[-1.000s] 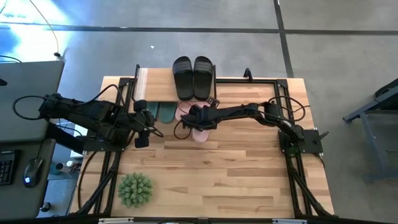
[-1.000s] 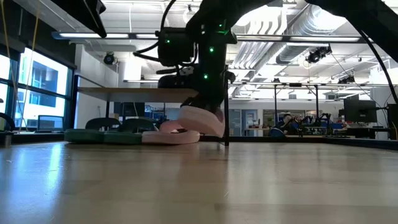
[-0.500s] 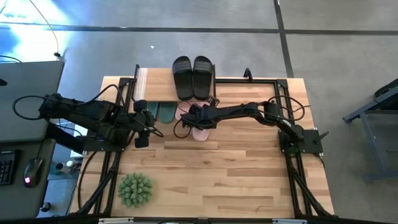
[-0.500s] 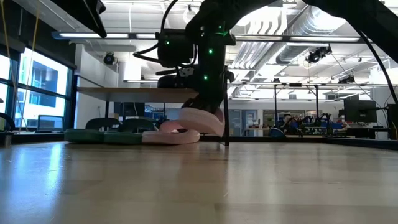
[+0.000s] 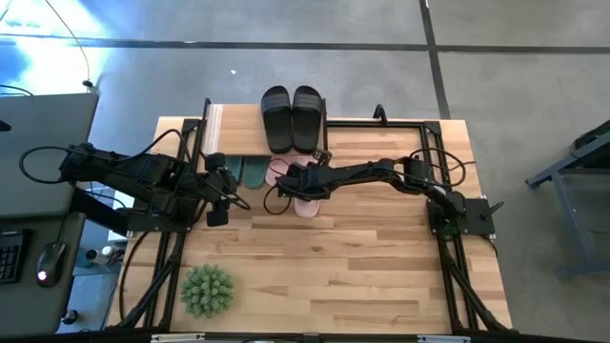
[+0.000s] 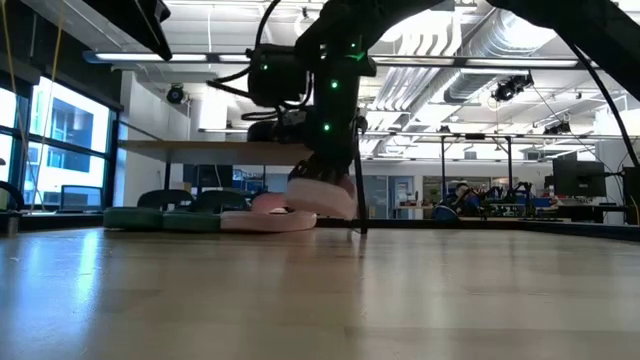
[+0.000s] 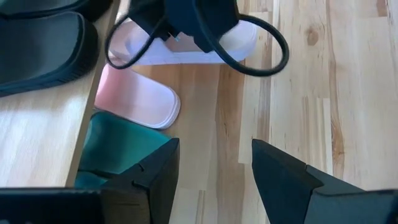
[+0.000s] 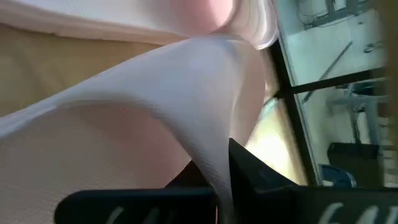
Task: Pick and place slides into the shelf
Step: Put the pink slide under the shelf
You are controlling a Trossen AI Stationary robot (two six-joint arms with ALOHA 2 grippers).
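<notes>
High view: shelf (image 5: 217,119) at 12 o'clock, black pair (image 5: 292,118) on its top board, green pair (image 5: 247,171) under it. My right gripper (image 5: 303,181) is pinched on 1 pink slide (image 5: 307,204) by its strap; rubber's light and floppy, so the strap is the grip point. Left gripper (image 7: 214,180) hangs wide, empty, at 9 o'clock. Versus 1 s ago, pink slide and black pair nudged toward 9.

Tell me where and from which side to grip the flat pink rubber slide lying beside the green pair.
Grip the flat pink rubber slide by its outer end, coming in from the open front side, probably. It lies sole-down on the table, half under the wooden shelf, so only the outer end is free. The right gripper, shut on the other pink slide, holds that one by its strap. The open left gripper waits nearby.
</notes>
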